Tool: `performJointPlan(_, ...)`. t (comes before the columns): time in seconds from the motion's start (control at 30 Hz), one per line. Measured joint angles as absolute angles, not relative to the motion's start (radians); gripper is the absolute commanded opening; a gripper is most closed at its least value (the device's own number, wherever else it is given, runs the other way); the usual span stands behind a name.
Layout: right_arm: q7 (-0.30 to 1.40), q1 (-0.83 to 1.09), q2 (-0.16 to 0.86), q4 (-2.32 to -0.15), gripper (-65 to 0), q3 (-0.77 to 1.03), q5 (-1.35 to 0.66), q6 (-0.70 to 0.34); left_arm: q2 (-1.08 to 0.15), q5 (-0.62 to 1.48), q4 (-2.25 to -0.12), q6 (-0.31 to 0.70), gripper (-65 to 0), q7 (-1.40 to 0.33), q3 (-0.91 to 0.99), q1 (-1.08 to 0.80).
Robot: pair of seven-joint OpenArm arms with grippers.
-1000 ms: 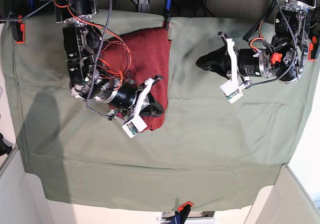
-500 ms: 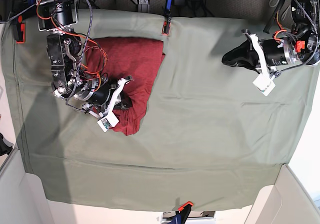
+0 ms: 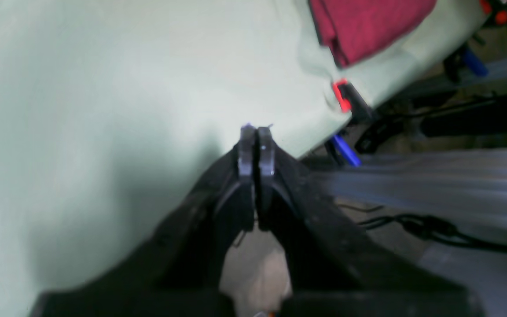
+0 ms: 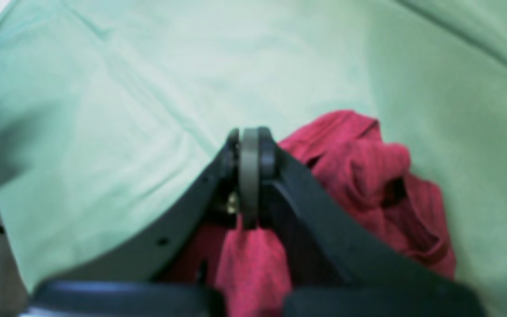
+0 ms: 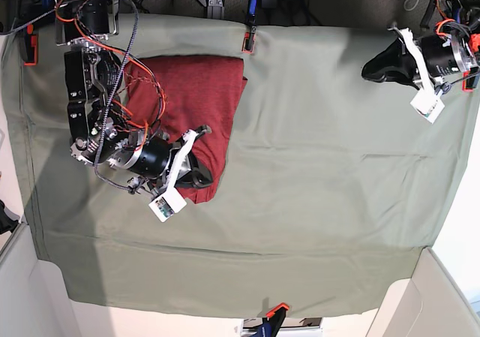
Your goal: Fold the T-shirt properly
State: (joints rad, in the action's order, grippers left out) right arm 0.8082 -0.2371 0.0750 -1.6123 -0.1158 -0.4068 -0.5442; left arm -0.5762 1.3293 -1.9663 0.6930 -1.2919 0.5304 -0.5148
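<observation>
The T-shirt (image 5: 191,104) is folded lengthwise, running away from the right end effector (image 5: 201,178), pressed together at its near end; the left end effector (image 5: 375,68), also pressed together, is well apart.

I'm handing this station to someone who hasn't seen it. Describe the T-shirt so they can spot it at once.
Look at the pale green cloth sheet covering the table, then at its far corner on the base view's left, under the right gripper. There lies the T-shirt, a folded, plain dark red knit slab. It is the only red fabric on the sheet; the small orange-red clamps sit only on the edges.
</observation>
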Motion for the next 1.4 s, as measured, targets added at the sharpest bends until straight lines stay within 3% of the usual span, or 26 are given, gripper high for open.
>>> performJointPlan(0.43, 0.824, 0.154, 0.212, -1.863, -65.0, 0.196, -0.521, -0.544, -0.575, 1.34, -2.038, 0.693, -65.0, -1.29, 0.675, -0.713)
performJointPlan(0.6, 0.823, 0.191, 0.219, -1.871, -65.0, 0.295, -0.572, -0.542, -0.556, 1.348, -2.04, 0.693, -65.0, -1.274, 0.677, -0.691)
performJointPlan(0.87, 0.764, 0.164, 0.209, -1.872, -65.0, 0.292, -0.57, -0.543, -0.554, 1.304, -2.063, 0.693, -65.0, -1.194, 0.646, -0.495)
performJointPlan(1.13, 0.733, -0.067, 0.109, -1.721, -65.0, 0.189, -0.538, -0.546, -0.514, 0.994, -2.04, 0.696, -65.0, -1.009, 0.236, -0.239)
performJointPlan(1.4, 0.657, -0.273, 0.047, -1.401, -65.0, 0.084, -0.357, -0.534, -0.367, 0.871, -1.715, 0.69, -65.0, -0.933, 0.037, -0.021)
